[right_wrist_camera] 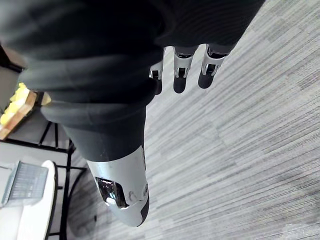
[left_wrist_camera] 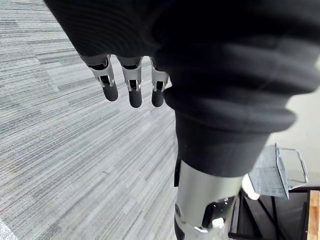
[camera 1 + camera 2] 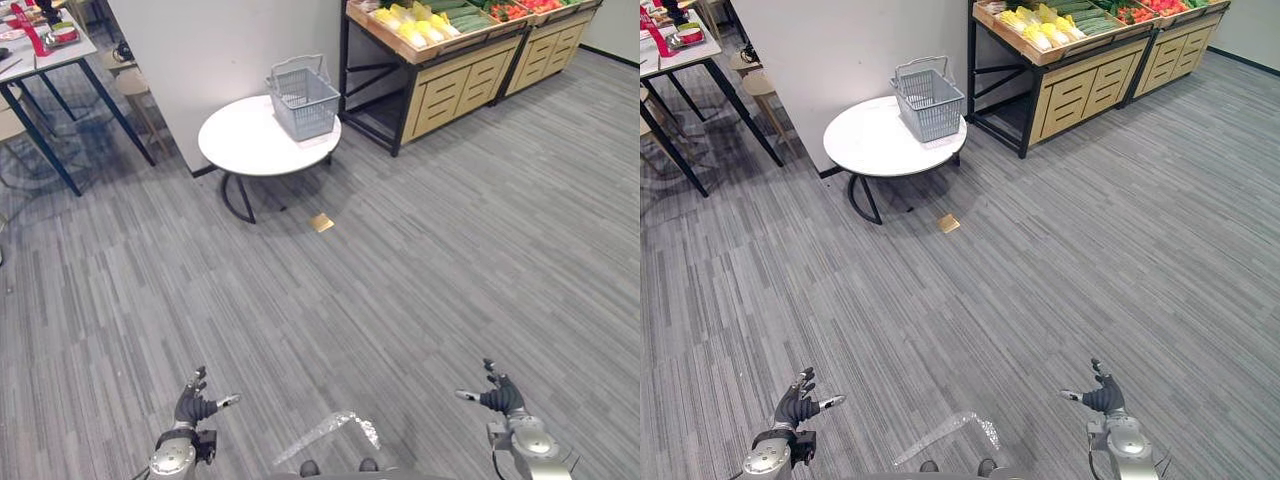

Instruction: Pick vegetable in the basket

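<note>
While left hand (image 2: 134, 86) and right hand (image 1: 180, 75) hang loose-fingered, eye views show basket (image 3: 303, 98) on table (image 3: 250, 148).

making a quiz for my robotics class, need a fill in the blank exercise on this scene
1. The grey basket stands on a round ____ table.
2. The left hand and the right hand are both ____ and hold nothing.
3. A small flat tan thing lies on the ____ near the table.
4. On the wooden stand, the vegetables nearest the basket are ____.

Missing words: white; open; floor; yellow
</note>
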